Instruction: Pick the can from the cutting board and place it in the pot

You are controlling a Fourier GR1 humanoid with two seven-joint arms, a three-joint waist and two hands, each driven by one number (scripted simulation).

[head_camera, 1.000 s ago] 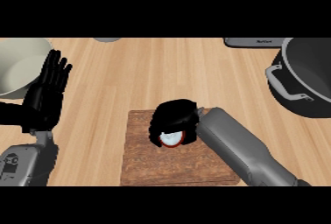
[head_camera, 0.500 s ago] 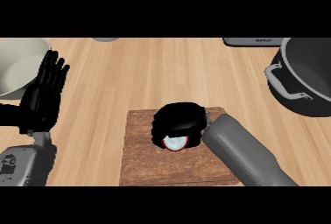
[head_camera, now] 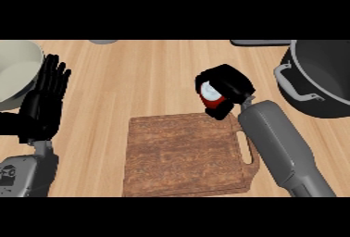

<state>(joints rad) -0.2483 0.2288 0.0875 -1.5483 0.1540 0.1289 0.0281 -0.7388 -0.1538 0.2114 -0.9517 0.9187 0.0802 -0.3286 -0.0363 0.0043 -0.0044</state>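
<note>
Above the far right corner of the brown wooden cutting board (head_camera: 184, 155), my right hand (head_camera: 229, 85) has its black fingers curled round the red can with a white end (head_camera: 210, 95), the can clear of the board and tipped so its pale end faces left and up. The large dark grey metal pot with a grey side handle (head_camera: 321, 78) sits well to the right at the view's edge, its near handle between the hand and the opening. I judge the step in hand to be the carry: the can is off the board, not yet over the pot. To do it well I would take the hand rightward at height, high enough to pass over the rim and that handle, then bring the can upright over the middle of the opening before lowering and letting go low inside. My left hand (head_camera: 42, 104) rests at the view's left, fingers straight and up, beside a pale cream bowl (head_camera: 15, 69) on the light wooden counter (head_camera: 137, 78), and need not move.
</note>
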